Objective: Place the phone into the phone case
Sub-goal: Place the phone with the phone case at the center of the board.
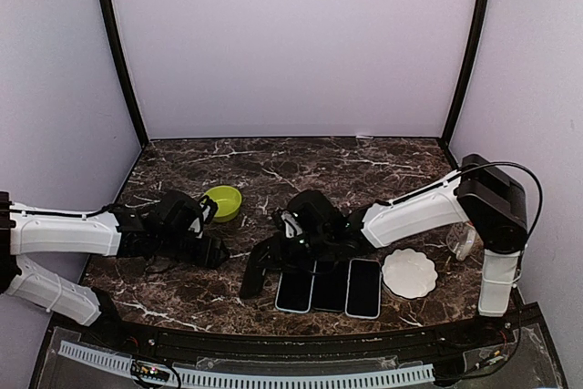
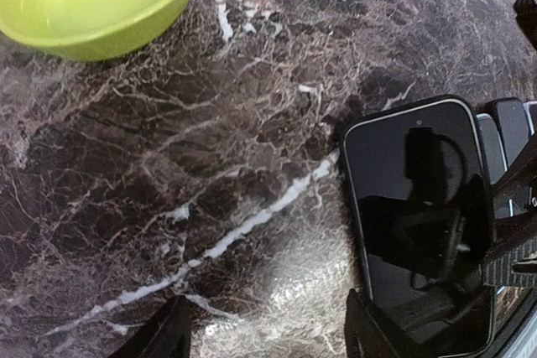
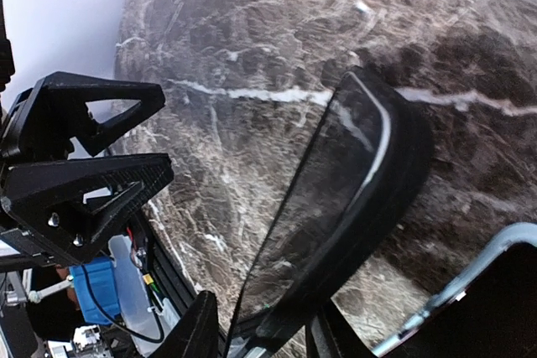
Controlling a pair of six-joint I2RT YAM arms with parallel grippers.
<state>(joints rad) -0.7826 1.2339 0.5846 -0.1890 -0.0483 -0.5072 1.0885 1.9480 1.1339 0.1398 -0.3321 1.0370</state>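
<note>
A phone (image 3: 323, 207) with a dark glass face stands tilted on its edge on the marble, its back in a black phone case (image 3: 401, 175). My right gripper (image 3: 264, 333) straddles its lower end, open, with a sliver of gap at the left finger. From above, the cased phone (image 1: 256, 272) leans just below the right gripper (image 1: 275, 250). My left gripper (image 1: 217, 254) is open beside it. In the left wrist view the left gripper (image 2: 264, 333) spans bare marble, and its right finger (image 2: 369, 329) is at the near corner of the phone (image 2: 415, 215).
Three more phones (image 1: 329, 287) lie flat side by side near the front edge. A white scalloped coaster (image 1: 410, 272) and a clear glass (image 1: 460, 241) are to their right. A green bowl (image 1: 223, 202) sits behind the left gripper. Purple walls enclose the table.
</note>
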